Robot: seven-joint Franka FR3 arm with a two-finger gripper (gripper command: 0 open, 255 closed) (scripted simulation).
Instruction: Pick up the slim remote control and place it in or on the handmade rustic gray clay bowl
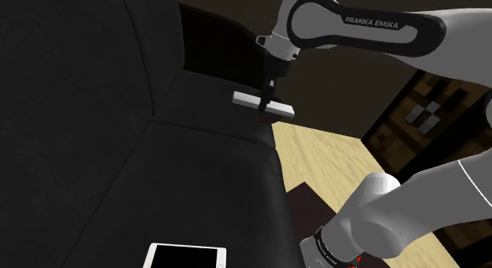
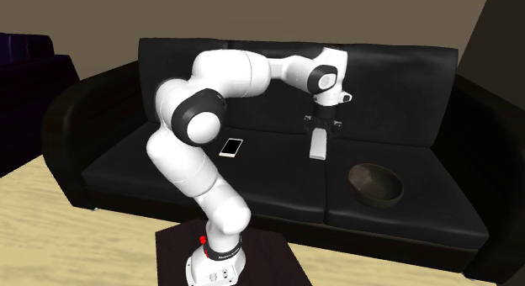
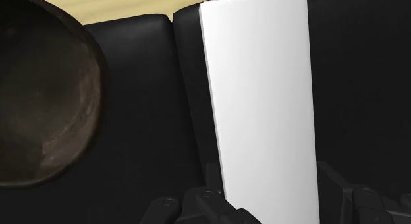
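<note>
Pale wood floor [image 2: 34, 230] lies nearest, in front of a black sofa [image 2: 404, 74]. On the seat cushions rest a dark, rough bowl [image 2: 375, 182] and, well apart, a phone [image 2: 231, 146]. Above the seat, between them, the jaws are closed on the remote [image 2: 318, 146], a slim, plain white slab held clear of the cushions.

I see the slim flat remote [image 3: 260, 104] as plain white, set against the all-black claw [image 2: 320, 131]. The rough round bowl [image 3: 46, 91] reads dark brown, mottled with paler patches. The cushioned sofa [image 2: 278, 179] is black. The flat phone [image 1: 187, 257] has a white frame and black screen.
</note>
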